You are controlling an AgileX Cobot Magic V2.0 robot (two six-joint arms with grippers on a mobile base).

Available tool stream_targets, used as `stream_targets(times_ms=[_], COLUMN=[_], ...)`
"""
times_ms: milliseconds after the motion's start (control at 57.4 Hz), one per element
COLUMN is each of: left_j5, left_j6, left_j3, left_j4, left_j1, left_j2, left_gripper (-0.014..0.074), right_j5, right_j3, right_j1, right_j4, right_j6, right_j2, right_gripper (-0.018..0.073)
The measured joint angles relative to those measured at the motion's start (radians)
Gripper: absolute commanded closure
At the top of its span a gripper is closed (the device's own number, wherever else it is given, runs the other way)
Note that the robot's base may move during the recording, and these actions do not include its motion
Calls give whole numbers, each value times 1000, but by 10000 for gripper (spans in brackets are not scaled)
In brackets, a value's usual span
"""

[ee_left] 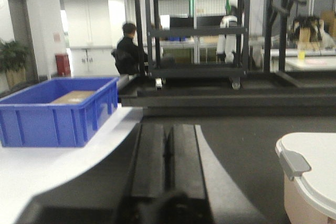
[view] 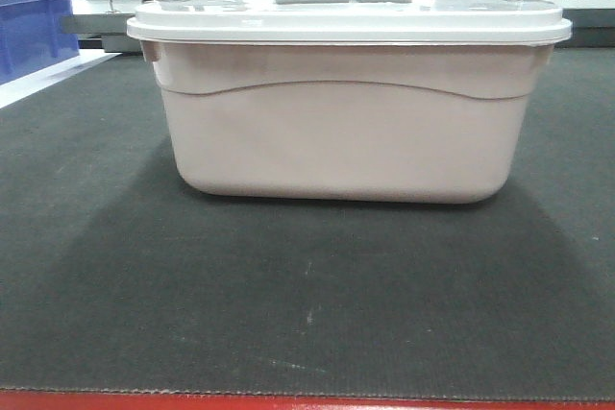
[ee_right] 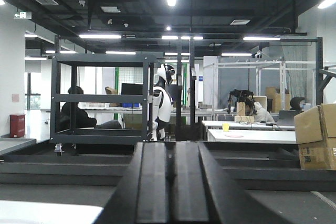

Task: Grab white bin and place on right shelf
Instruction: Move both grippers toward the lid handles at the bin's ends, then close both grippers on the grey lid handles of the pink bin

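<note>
White bin (view: 351,132), one, lidded, sits near one blue crate (view: 34,31).

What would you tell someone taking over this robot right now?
Left gripper: shut, empty, to the left of the white bin, not touching it.
Right gripper: shut, empty; the bin is partly in its view.
Bin: upright, lid on, resting on the dark mat in front of the robot.
Right shelf: not seen in any view.
Done: nothing yet.
Left: probably open both grippers, grip the bin, lift it and set it on the shelf.
</note>
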Motion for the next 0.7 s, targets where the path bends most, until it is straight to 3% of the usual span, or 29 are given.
stream_targets(times_ms=[139, 418, 488, 697], left_j5=[114, 241, 262, 326], left_j6=[0, 0, 0, 0], left_j3=[-121, -207, -223, -345], left_j4=[-24, -196, -207, -264], left_j1=[0, -48, -63, -81], left_j2=[152, 406, 452, 562], left_gripper=[482, 92, 58, 62], right_j5=[21, 85, 119, 319], right_j3=[-100, -153, -155, -237], right_j1=[0, 0, 0, 0], right_j4=[0, 62, 71, 154], right_j6=[0, 0, 0, 0], right_j2=[148, 377, 416, 506], right_gripper=[338, -78, -83, -82])
